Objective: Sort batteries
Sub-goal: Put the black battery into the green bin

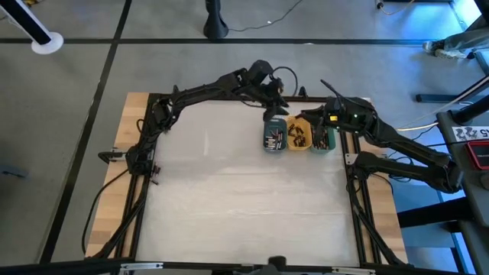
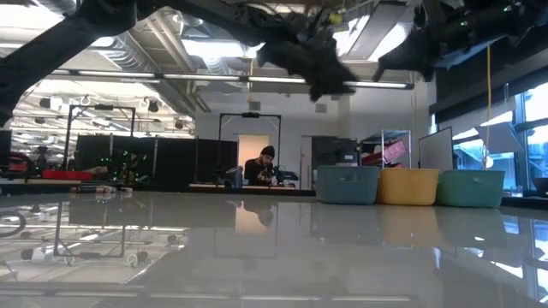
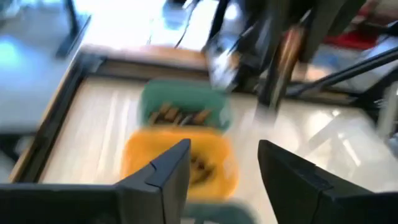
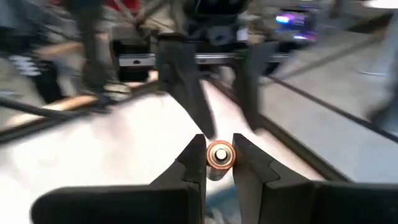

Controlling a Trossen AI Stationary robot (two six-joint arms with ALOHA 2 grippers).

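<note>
- Floor: grey, crossed by dark lines, seen from above around the counter.
- Ceiling: exposed ducts and long strip lights.
- Far wall: pale, with a lit doorway inside a dark frame.
- Right side: large windows admit daylight.
- Dark partitions stand at left.
- A person sits at a distant desk.
- Cables trail on the floor.

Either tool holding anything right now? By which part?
Right tool grips a battery across its sides, one end facing the camera. Left tool is open, empty.
</note>
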